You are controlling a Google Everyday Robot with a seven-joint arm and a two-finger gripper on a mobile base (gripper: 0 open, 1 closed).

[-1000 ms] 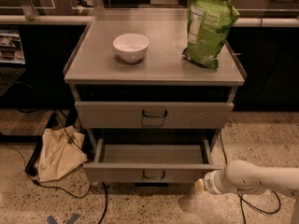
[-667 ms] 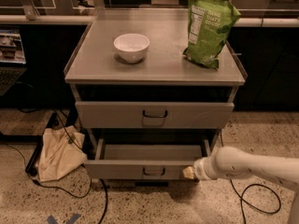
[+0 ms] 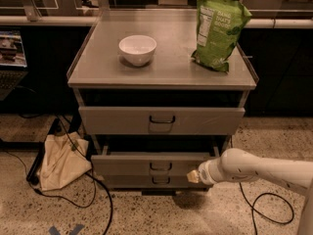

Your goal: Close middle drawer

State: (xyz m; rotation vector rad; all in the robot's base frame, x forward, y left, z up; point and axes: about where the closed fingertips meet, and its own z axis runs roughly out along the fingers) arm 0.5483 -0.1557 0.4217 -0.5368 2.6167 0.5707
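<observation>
The pale gripper sits at the right end of the grey metal middle drawer; its grip I cannot tell. It should push straight to the far side, not sideways.

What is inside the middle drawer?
Nothing shows inside the middle drawer: only a dark gap above its front is visible, the rest is hidden under the top drawer. The gripper is at the front's right end.

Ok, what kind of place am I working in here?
Probably an office or lab workspace, not a home: a grey metal drawer cabinet, loose cables across a speckled floor, and a laptop at the left. The pincer sits at the right front end of the middle drawer.
</observation>
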